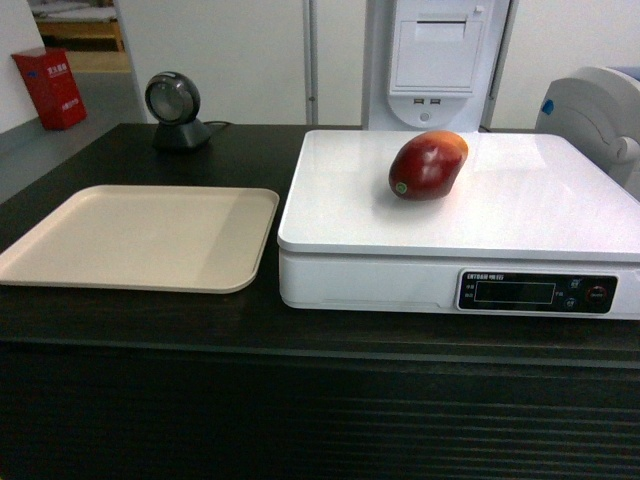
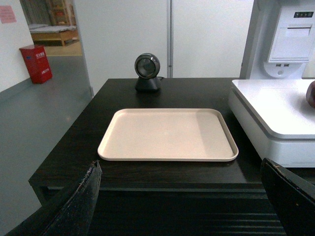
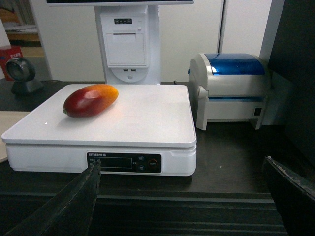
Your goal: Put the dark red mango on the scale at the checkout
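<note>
The dark red mango (image 1: 428, 164) lies on its side on the white scale (image 1: 520, 200), toward the back left of the platter; it also shows in the right wrist view (image 3: 90, 100) on the scale (image 3: 142, 118). The scale stands on the dark checkout (image 1: 200, 320). My left gripper (image 2: 182, 196) hangs open in front of the ribbed counter face, below the beige tray. My right gripper (image 3: 182, 196) is open too, low in front of the counter, below the scale's display. Neither gripper appears in the head view. A sliver of the mango (image 2: 311, 93) shows at the left wrist view's right edge.
A beige tray (image 1: 140, 238) lies left of the scale. A round black barcode scanner (image 1: 174, 110) stands at the counter's back left. A white receipt printer terminal (image 1: 435, 55) rises behind the scale, and a white-and-blue label printer (image 3: 231, 88) sits to its right.
</note>
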{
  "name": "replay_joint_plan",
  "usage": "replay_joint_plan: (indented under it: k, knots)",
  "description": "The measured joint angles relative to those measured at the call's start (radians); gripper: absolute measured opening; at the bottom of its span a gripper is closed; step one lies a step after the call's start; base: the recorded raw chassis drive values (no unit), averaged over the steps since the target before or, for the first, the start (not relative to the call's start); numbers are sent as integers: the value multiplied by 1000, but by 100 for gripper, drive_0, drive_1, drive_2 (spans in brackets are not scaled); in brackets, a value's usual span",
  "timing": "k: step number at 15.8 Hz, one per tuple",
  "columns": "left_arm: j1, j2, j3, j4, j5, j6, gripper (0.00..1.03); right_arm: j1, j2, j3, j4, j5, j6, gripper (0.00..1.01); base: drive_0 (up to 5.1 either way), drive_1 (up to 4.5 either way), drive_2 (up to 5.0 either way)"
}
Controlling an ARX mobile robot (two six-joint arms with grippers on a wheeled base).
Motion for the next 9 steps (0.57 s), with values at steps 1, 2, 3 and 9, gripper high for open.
replay_joint_plan:
  k: [1, 2, 3, 9]
  knots:
    - [0, 0, 0, 0, 0, 0, 98, 0, 0, 0, 0, 0, 0, 98, 0, 0, 0]
    - [0, 0, 0, 0, 0, 0, 98, 0, 0, 0, 0, 0, 0, 98, 0, 0, 0]
    - [0, 0, 0, 0, 0, 0, 98, 0, 0, 0, 0, 0, 0, 98, 0, 0, 0]
    - [0, 0, 0, 0, 0, 0, 98, 0, 0, 0, 0, 0, 0, 98, 0, 0, 0]
